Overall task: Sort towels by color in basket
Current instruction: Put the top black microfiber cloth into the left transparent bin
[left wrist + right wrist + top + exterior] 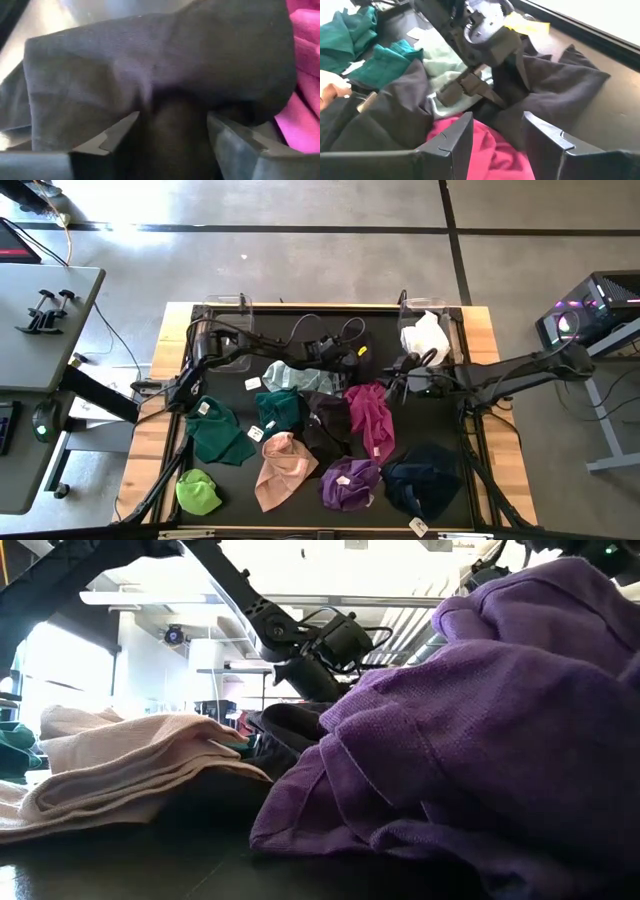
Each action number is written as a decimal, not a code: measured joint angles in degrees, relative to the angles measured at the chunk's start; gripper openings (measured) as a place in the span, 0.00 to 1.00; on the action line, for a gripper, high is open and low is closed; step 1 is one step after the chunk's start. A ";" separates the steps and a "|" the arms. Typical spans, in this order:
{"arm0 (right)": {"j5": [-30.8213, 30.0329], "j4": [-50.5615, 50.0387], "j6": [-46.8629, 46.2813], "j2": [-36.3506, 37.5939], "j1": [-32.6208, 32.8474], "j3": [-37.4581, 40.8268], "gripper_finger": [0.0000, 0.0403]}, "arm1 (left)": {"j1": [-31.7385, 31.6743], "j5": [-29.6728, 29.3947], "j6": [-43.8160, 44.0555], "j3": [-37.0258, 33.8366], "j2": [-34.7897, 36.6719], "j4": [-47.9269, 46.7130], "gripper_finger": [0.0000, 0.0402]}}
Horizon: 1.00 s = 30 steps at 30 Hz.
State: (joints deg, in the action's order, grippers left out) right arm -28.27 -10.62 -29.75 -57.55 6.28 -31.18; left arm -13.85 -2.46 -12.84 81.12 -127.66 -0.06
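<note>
Towel colours on your dark table point(455, 435)

You have two dark green towels point(220, 432), one lime point(198, 492), one pale mint point(290, 374), one peach-pink point(283, 470), one purple point(351, 482), one magenta point(370, 418), one navy point(424, 478), one white point(425, 337) in the back-right basket, and black cloth point(328, 425) mid-table. All are plain, no pattern; several carry white tags. The table edge is light wood point(505, 450).

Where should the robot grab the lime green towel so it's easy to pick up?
Probably at the bunched top of the lime green towel, coming straight down from above. It sits scrunched into a small mound at the table's near-left corner, apart from the dark green towel, so its raised folds give the fingers something to pinch.
</note>
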 joint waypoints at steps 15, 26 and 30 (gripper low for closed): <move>-14.43 12.07 1.04 -4.53 12.33 0.02 0.39 | 5.23 -14.47 -2.14 -0.68 12.71 -11.71 0.02; -21.28 12.18 2.79 -4.77 15.83 0.02 0.39 | 19.41 -60.73 -1.22 -7.35 36.97 -28.60 0.02; -21.31 12.40 3.03 -4.77 16.64 0.02 0.39 | 20.83 -62.72 23.56 -8.15 45.49 -54.46 0.02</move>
State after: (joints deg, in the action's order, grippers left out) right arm -49.57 1.78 -26.72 -62.33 22.92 -31.16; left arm 6.98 -65.18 10.72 72.98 -82.16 -54.52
